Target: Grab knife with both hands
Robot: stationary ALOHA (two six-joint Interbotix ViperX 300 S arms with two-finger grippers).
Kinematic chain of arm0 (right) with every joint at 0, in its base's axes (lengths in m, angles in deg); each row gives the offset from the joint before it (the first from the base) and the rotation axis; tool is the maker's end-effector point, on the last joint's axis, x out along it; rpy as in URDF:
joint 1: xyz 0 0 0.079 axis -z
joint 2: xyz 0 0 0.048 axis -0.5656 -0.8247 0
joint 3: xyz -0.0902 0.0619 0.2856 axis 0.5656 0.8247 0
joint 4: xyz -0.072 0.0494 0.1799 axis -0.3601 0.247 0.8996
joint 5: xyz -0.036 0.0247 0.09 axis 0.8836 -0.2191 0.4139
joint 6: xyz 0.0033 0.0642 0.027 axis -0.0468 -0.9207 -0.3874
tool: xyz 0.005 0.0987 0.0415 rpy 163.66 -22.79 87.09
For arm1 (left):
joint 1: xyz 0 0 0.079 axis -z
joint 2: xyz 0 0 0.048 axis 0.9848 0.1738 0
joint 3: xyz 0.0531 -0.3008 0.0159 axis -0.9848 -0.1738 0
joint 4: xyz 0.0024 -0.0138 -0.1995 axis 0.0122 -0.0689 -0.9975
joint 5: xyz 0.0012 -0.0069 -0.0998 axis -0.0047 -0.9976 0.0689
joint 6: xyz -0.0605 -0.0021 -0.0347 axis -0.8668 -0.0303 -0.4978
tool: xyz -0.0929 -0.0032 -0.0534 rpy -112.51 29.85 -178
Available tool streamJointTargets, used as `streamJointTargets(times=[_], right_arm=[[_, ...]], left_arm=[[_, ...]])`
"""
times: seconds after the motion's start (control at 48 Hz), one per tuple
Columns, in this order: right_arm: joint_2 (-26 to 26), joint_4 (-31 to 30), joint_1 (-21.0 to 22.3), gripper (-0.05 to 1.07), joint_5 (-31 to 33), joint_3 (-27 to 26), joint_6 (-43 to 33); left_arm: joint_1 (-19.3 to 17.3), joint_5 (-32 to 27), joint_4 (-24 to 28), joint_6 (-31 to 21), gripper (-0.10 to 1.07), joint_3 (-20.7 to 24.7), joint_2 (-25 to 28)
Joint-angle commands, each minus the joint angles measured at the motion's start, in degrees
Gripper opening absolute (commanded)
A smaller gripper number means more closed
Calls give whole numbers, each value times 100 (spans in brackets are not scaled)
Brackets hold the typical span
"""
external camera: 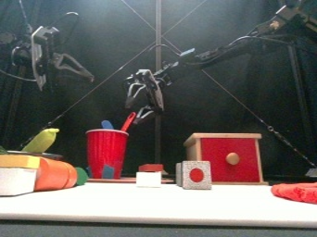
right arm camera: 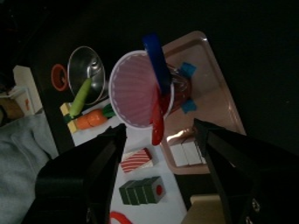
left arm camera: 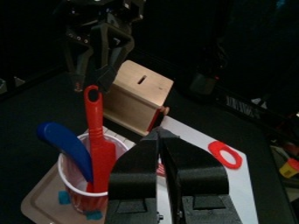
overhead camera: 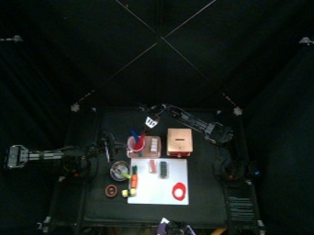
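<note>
The red knife point(left arm camera: 93, 131) stands handle-up in a red cup point(external camera: 107, 153), next to a blue utensil point(left arm camera: 65, 149). My right gripper point(external camera: 145, 104) hangs open just above the knife's handle, touching nothing. Looking down from the right wrist, the knife point(right arm camera: 158, 118) points up between the wide-apart jaws of the right gripper point(right arm camera: 158, 129). My left gripper point(external camera: 44, 65) is high at the left, away from the cup. In the left wrist view the left gripper point(left arm camera: 162, 144) has its jaws a narrow gap apart, holding nothing.
A wooden box with a red front point(external camera: 225, 157) stands right of the cup. Small toy blocks point(external camera: 192, 174) sit in front. A metal bowl point(right arm camera: 87, 66) with green toy food lies beside the cup. A red ring point(overhead camera: 181, 191) rests on the white mat point(overhead camera: 160, 179).
</note>
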Motion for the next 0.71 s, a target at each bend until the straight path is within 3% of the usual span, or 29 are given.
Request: streamJointTargets(times=[0.0, 0.688], right_arm=[[35, 18, 0, 94, 70, -765, -9], [-431, -352, -308, 93, 527, -1099, -123]], left_arm=[[0, 26, 0, -9, 39, 105, 9], [9, 26, 0, 0, 39, 105, 9]])
